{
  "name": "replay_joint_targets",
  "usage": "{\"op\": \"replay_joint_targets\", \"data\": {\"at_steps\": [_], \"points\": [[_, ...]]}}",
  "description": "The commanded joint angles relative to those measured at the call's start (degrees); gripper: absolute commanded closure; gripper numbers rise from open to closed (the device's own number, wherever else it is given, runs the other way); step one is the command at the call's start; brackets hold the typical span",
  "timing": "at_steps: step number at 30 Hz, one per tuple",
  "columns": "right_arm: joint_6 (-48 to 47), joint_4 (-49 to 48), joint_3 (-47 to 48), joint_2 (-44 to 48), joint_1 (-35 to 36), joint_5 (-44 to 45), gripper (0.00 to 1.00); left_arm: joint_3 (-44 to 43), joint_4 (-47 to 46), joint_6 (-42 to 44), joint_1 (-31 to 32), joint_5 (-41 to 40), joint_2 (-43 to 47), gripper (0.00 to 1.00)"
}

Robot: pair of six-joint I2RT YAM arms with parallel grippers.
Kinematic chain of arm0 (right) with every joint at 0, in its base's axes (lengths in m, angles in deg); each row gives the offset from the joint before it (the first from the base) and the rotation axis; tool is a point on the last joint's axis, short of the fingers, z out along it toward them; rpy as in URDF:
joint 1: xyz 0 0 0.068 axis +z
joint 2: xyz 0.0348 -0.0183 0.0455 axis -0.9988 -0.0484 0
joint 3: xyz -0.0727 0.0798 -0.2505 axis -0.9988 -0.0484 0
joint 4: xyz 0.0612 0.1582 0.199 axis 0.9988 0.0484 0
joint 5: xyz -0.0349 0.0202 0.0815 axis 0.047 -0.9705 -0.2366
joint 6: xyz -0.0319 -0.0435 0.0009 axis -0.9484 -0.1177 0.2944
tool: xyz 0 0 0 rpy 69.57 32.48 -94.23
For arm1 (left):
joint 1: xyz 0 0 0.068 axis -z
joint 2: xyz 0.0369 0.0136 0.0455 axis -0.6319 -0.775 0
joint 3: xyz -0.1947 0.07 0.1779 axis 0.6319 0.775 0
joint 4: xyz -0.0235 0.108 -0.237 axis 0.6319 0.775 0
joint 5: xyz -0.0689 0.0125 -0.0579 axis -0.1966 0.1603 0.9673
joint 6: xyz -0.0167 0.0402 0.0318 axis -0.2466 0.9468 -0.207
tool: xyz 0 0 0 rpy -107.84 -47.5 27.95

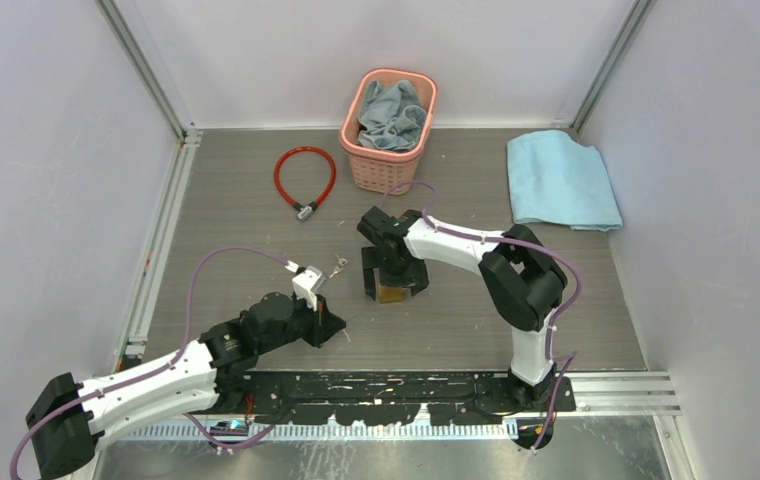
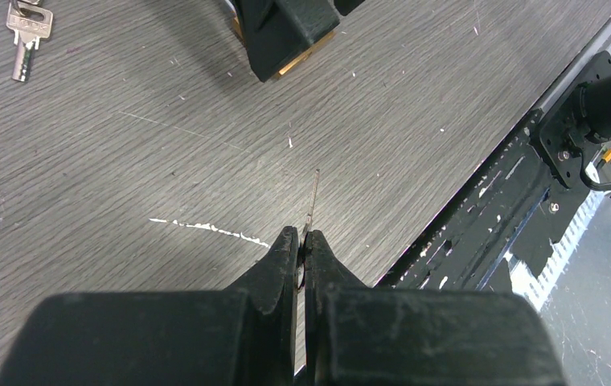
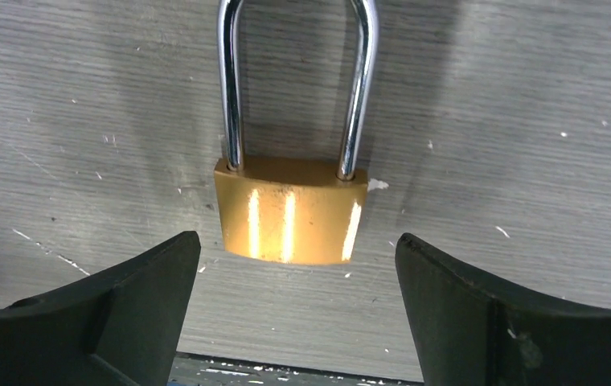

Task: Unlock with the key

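A brass padlock (image 3: 290,211) with a steel shackle lies flat on the table, its body pointing at my right gripper (image 3: 296,236). That gripper is open, one finger on each side just short of the body, touching nothing; from above it covers most of the padlock (image 1: 391,291). My left gripper (image 2: 302,235) is shut on a key (image 2: 312,197), whose thin blade shows edge-on, sticking out past the fingertips above the table. It sits left of the padlock (image 2: 306,58) in the top view. A second silver key (image 2: 27,36) lies loose on the table.
A red cable lock (image 1: 304,180) lies at the back left. A pink basket (image 1: 388,150) holding grey cloth stands at the back centre. A blue towel (image 1: 561,180) lies at the back right. A black mounting rail (image 1: 406,390) runs along the near edge.
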Motion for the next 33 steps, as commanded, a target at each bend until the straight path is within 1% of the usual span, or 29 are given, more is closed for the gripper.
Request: {"op": "replay_joint_targets", "data": {"at_steps": [1,5,8,12,14,17,20,24,30,33], "points": [[-2.3,-1.9,2.6,-1.3,0.1,-0.7,0.07,-0.4,-2.6,1.0,-0.1,-0.9,0.8,1.00],[-2.6,-3.8,2.0,-2.0,0.0,-1.0,0.18,-0.4,-2.7,1.0,-0.2,-1.0,0.7,1.00],[-2.8,-4.9,1.4,-2.4,0.0,-0.2,0.22,-0.4,-2.7,1.0,-0.1,-0.9,0.7,1.00],[-2.8,-5.7,0.5,-2.9,0.0,0.9,0.31,-0.4,-2.7,1.0,-0.1,-0.9,0.8,1.00],[-2.7,-6.0,0.2,-2.9,-0.1,1.3,0.38,-0.4,-2.7,1.0,-0.2,-0.9,0.8,1.00],[-2.1,-5.4,0.2,-2.7,-0.1,2.2,0.46,-0.3,-2.7,1.0,-0.1,-0.9,1.0,1.00],[-0.8,-4.5,0.0,-2.1,-0.3,4.1,0.51,-0.3,-2.7,1.0,-0.1,-0.9,1.1,1.00],[3.7,-3.6,-1.2,-0.9,-0.8,5.9,0.58,-0.3,-2.8,1.0,-0.1,-0.8,0.9,1.00],[15.6,-2.3,-6.3,2.9,-2.6,9.6,0.60,-0.3,-2.8,1.1,-0.1,-0.7,1.0,1.00],[22.4,-3.0,-9.9,5.6,-2.7,11.8,0.68,-0.3,-2.9,1.0,-0.1,-0.7,1.0,1.00]]}}
